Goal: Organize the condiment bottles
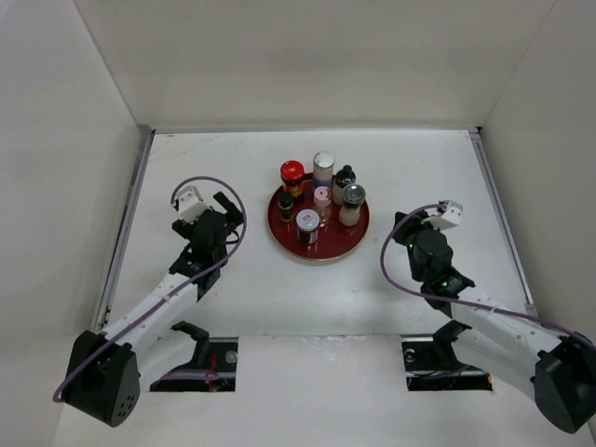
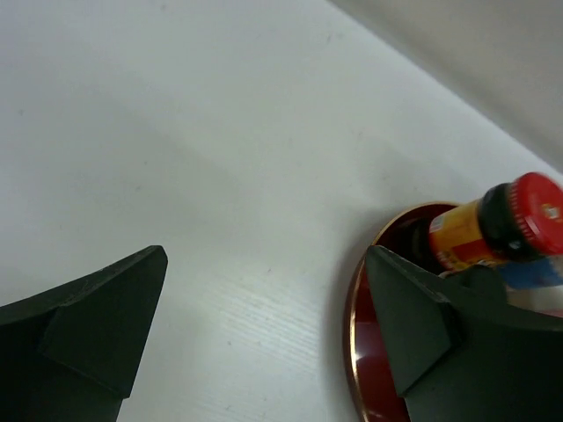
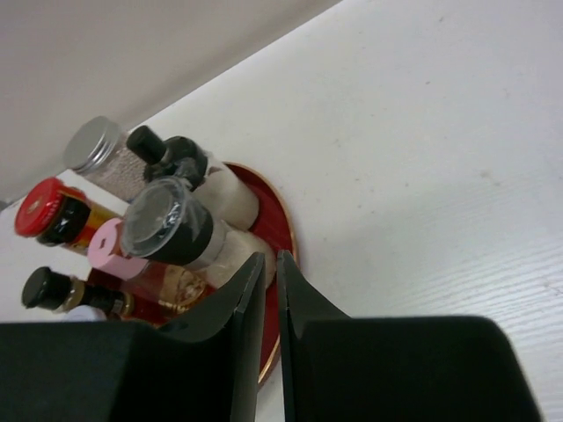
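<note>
Left claw [image 1: 227, 211]: fingers spread wide, nothing between them. The left wrist view shows only bare table [image 1: 279, 298] in the gap. It stands to the left of the round dark-red tray [image 1: 317, 257], near its rim but apart from it.

Right claw [image 1: 413, 233]: fingers pressed together with nothing pinched, confirmed in the right wrist view. It stands to the right of the tray, also near and apart, its tips aimed at the tray's right edge.

Condiment bottles: all seven stand on the tray, upright, long axes vertical, packed close.
- Left side: red-capped dark jar [image 1: 292, 174] at the back and thin dark bottle [image 1: 286, 206] in front of it.
- Back: silver-lidded jar [image 1: 323, 166].
- Centre: pink-capped bottle [image 1: 321, 199].
- Front: white-lidded dark jar [image 1: 307, 228].
- Right side: black-topped bottle [image 1: 345, 177] and grey-capped beige shaker [image 1: 353, 199].

Judgement: neither claw is plainly the nearer to the group as a whole. The red-capped jar lies right of the left claw, and the shaker lies left of the right one. With every bottle gathered upright, the sorting looks done or all but done. Any further pick would need a sideways grip across a vertical body, and the tight packing leaves the fingers little room.
</note>
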Controlling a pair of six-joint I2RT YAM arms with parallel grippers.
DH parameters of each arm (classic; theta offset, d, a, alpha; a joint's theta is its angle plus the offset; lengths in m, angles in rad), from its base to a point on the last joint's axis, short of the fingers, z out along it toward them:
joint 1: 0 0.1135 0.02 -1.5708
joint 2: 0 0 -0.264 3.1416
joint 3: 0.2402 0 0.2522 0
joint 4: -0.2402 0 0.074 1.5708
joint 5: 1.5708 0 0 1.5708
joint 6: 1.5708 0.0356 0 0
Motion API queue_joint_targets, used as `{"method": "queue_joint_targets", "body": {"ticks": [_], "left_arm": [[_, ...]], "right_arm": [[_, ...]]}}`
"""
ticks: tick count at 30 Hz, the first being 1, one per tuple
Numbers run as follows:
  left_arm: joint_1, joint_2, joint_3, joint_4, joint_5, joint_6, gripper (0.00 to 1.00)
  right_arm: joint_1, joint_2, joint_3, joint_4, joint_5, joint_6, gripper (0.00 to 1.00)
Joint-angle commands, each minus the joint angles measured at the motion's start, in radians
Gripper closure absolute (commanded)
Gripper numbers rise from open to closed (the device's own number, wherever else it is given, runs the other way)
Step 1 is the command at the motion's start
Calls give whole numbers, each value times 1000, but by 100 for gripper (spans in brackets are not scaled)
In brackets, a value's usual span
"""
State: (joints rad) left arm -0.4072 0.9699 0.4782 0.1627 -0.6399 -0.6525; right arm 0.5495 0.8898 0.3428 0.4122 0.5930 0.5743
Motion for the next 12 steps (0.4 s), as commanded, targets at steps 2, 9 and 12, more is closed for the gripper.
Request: {"method": "queue_joint_targets", "body": {"ticks": [2,9,12], "left_arm": [[-17,32,-6,-11,5,-88,0],[-81,20,-26,41,-23,-88,0],[-100,16,-32,46,-29,-90,0]], "right_arm": [[-26,-19,-16,43,5,32,78],[-7,-38,24,-19,43,12,72],[-7,-98,19,-33,50,3,75]]}}
